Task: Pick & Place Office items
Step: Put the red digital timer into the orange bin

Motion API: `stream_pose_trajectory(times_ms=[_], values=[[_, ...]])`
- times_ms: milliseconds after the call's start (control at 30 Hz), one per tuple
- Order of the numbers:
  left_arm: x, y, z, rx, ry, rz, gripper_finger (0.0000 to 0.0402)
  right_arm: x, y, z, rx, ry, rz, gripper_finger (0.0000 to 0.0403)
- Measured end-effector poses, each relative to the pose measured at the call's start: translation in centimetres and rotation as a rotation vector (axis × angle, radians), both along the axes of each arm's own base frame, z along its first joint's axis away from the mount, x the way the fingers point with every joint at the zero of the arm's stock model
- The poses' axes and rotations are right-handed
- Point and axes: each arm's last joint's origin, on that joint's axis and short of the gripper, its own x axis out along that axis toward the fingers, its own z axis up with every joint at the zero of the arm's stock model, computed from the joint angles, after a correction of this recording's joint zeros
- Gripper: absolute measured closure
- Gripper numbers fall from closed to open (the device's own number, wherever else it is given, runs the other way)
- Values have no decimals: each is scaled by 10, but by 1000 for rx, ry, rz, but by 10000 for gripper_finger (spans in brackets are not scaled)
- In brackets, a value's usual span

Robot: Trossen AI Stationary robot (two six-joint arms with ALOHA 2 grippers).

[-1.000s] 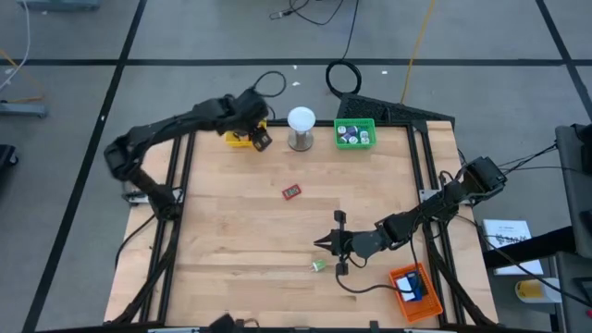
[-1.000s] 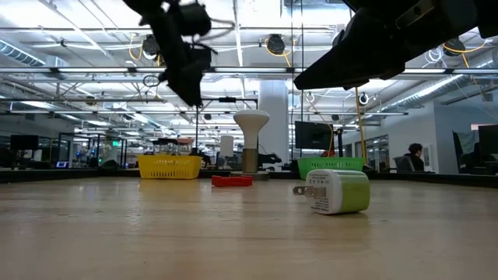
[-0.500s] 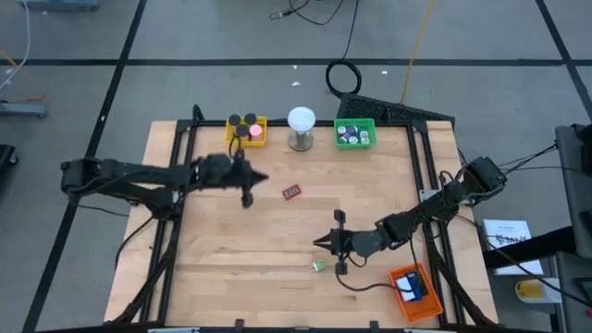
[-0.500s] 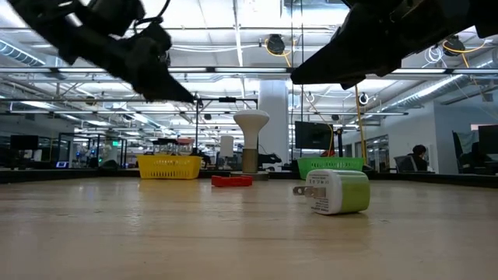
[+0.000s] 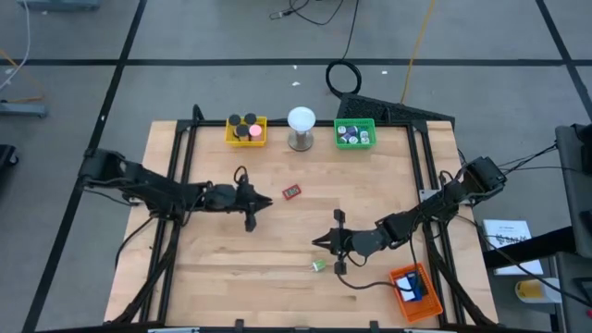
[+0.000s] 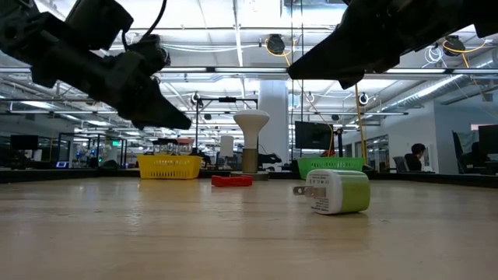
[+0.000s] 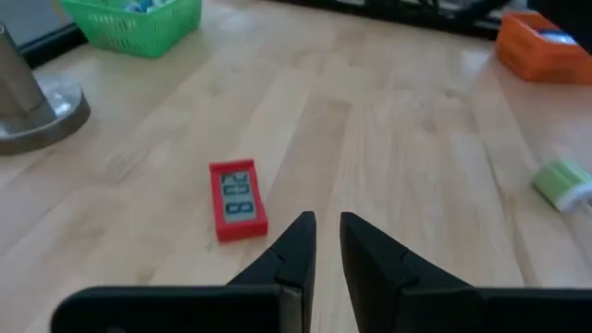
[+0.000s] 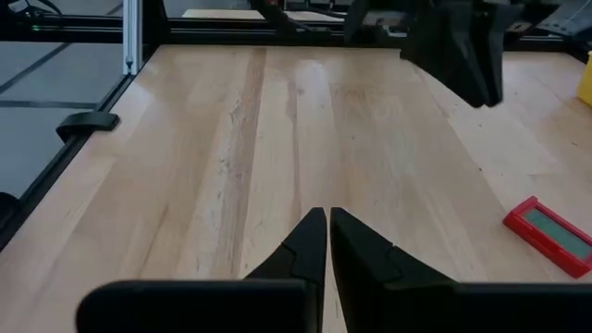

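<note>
A flat red item with a small display lies on the table's middle, also seen in the left wrist view. A green-and-white plug block rests on its side nearer the front. My left gripper hovers above the wood just left of the red item. It points toward the right edge, and its fingers stand a narrow gap apart with nothing between them. My right gripper hangs shut just beyond the plug block, pointing left.
At the far edge stand a yellow tray with black caps and a pink disc, a white ball on a metal stand, and a green tray. An orange tray sits at the near right corner. Bare wood lies between the arms.
My left gripper has left the yellow tray at the far edge. It has come down toward the table's middle and tipped from pointing down to nearly level, ending just left of the red item. The right arm has kept still.
</note>
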Motion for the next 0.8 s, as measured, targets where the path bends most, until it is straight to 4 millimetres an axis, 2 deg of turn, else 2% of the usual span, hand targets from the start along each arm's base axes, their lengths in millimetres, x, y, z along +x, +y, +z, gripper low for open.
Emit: stream_pose_trajectory(times_ms=[233,333,600,800], values=[[14,1,-21,-20,26,116,341,0,-1,0,0,-1,-4,390],[23,2,-27,-19,51,148,321,0,-1,0,0,-1,-4,390],[55,7,-33,25,69,238,197,0,-1,0,0,-1,-4,390],[74,20,-44,48,186,281,123,-2,-2,-3,4,-1,-5,390]])
